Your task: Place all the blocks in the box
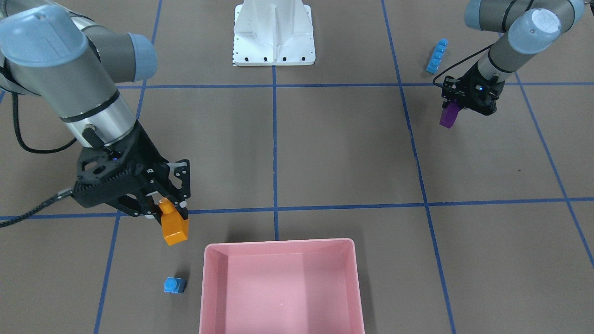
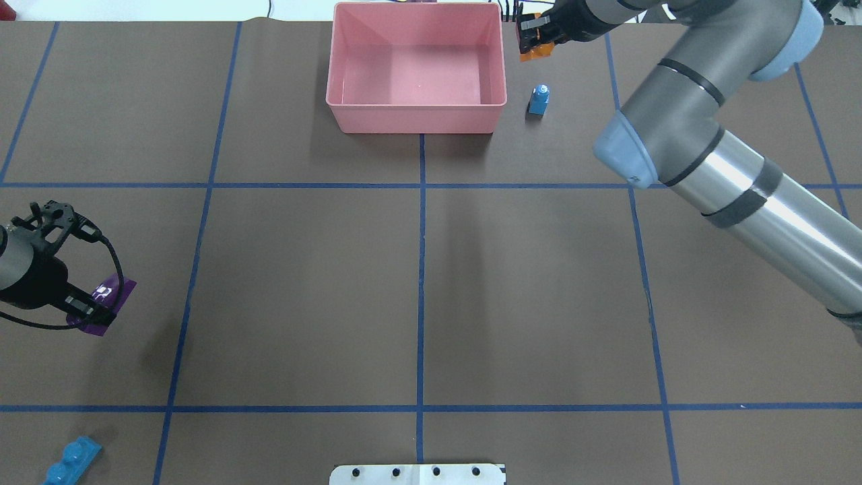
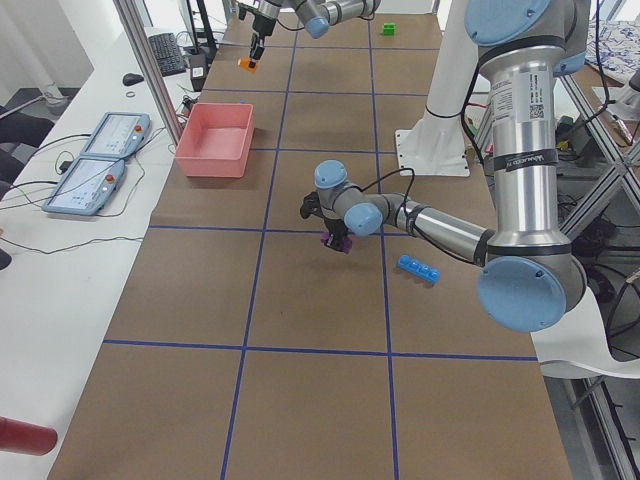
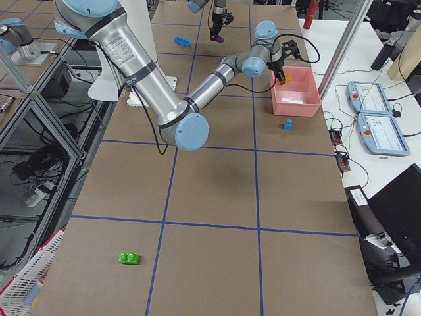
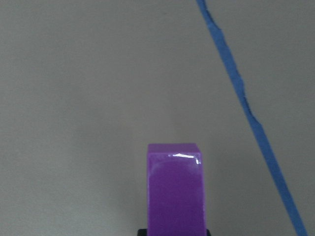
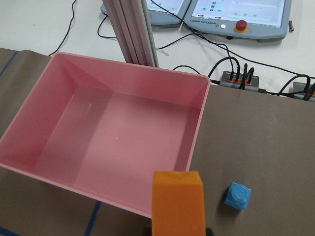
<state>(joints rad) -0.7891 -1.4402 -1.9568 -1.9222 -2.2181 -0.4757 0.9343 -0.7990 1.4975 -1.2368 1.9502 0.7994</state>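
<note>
- Right claw [image 1: 172,207] clamps orange sloped brick [image 1: 175,230], raised just beside box [image 1: 278,242].
- Left claw [image 1: 452,107] grips purple sloped brick [image 1: 448,116] over counter [image 1: 348,153].
- Box interior shows only pink floor.

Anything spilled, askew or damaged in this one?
Nothing stands out. The box sits upright and empty; the right gripper holds the orange brick, the left gripper the purple brick.

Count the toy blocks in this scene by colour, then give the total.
Orange: 1, the orange block
Purple: 1, the purple block
Blue: 2, the small blue cube and the long blue bar
Green: 1, the green block
Total: 5
</note>
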